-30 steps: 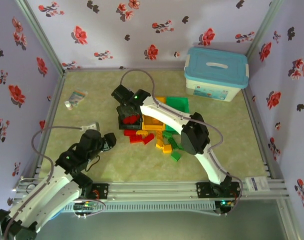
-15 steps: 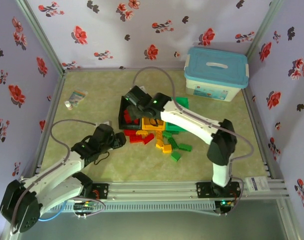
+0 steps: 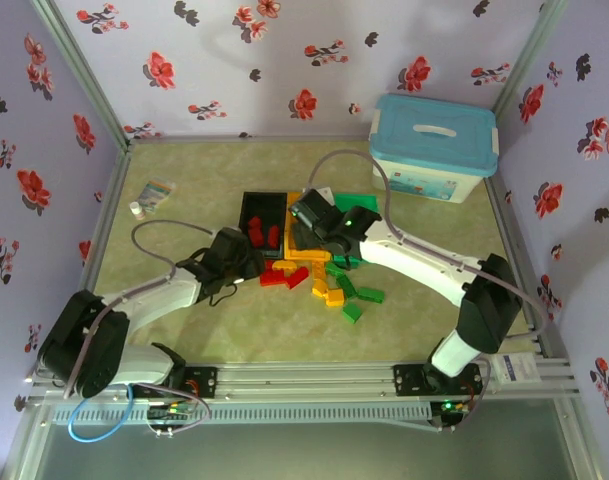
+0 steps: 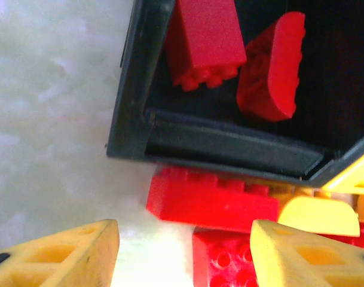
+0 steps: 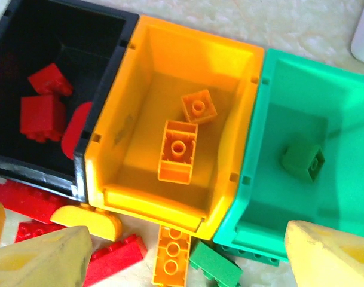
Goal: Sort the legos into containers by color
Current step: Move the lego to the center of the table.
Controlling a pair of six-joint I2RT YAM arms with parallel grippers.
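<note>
My left gripper [image 3: 248, 263] [image 4: 184, 257] hovers low over the table in front of the black container [image 3: 254, 206] [image 4: 229, 146], open. A long red lego [image 4: 211, 200] lies just ahead of its fingertips, and a second red lego [image 4: 229, 263] sits between them, untouched. My right gripper [image 3: 310, 214] [image 5: 184, 260] hangs open and empty above the front of the orange container [image 5: 170, 203], which holds two orange legos [image 5: 179, 149]. The green container [image 5: 253, 233] holds one green lego [image 5: 303, 158]. Red legos [image 5: 41, 116] lie in the black container [image 5: 80, 161]. Loose legos [image 3: 329, 290] are scattered in front.
A large white tub with a blue lid [image 3: 434, 145] stands at the back right. A small packet and bottle [image 3: 152, 195] lie at the back left. Flowered walls close in the table on three sides.
The left arm has stretched forward and right to the red bricks by the black bin, its jaws narrowing. The right gripper has swung right from over the black bin to the orange one.
</note>
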